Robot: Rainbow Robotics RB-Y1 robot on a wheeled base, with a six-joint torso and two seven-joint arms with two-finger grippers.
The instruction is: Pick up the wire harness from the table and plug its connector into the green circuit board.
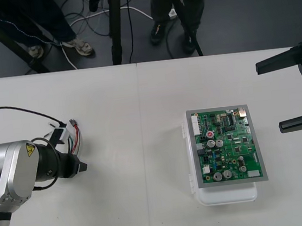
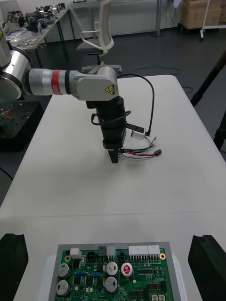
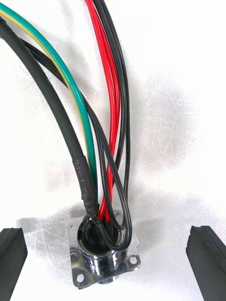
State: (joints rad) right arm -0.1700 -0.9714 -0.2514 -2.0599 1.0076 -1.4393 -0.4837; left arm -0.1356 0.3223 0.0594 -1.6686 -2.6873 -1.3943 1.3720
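Observation:
The wire harness [image 1: 76,138] lies on the table at the left, its small black plug [image 1: 73,122] toward the far side. My left gripper [image 1: 84,165] hangs low over its near end, open. In the left wrist view the round metal socket [image 3: 104,256] with its square flange rests on the table between the wide-apart fingers [image 3: 12,261], untouched, and red, black and green wires [image 3: 110,117] run away from it. The green circuit board [image 1: 227,145] sits on its white base [image 1: 226,196] at the right. My right gripper [image 1: 270,98] waits open beyond the board's right side.
The right wrist view looks across the board [image 2: 113,275] to the left gripper [image 2: 114,157], with the harness [image 2: 141,151] and plug [image 2: 158,152] beside it. Bare table lies between harness and board. The table's far edge [image 1: 134,63] borders dark floor.

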